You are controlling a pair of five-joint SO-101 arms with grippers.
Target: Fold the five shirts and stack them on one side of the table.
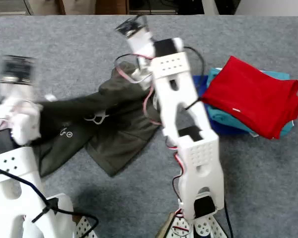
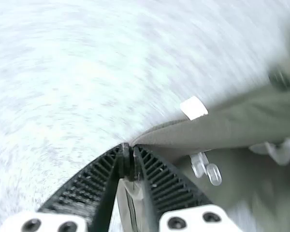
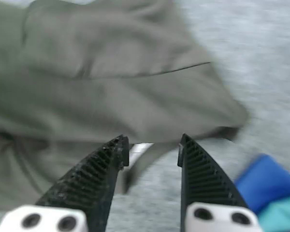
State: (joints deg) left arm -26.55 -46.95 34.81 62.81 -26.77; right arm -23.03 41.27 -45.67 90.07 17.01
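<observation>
An olive shirt (image 1: 109,124) lies crumpled and spread across the middle and left of the grey table. My left gripper (image 2: 127,155) is shut on the hem of the olive shirt (image 2: 241,125), close to a white tag (image 2: 194,107). In the high view the left gripper (image 1: 39,106) is at the shirt's left end. My right gripper (image 3: 152,150) is open just above the olive shirt (image 3: 111,87), over an edge fold. In the high view the right gripper (image 1: 132,73) hangs over the shirt's far part. A red folded shirt (image 1: 251,96) tops a stack at the right.
Under the red shirt lie a teal shirt (image 1: 223,116) and a blue one (image 1: 201,84); the blue shirt (image 3: 266,179) also shows beside my right gripper. The right arm's white links (image 1: 184,129) stand between the olive shirt and the stack. Bare grey table (image 1: 268,188) lies at the front right.
</observation>
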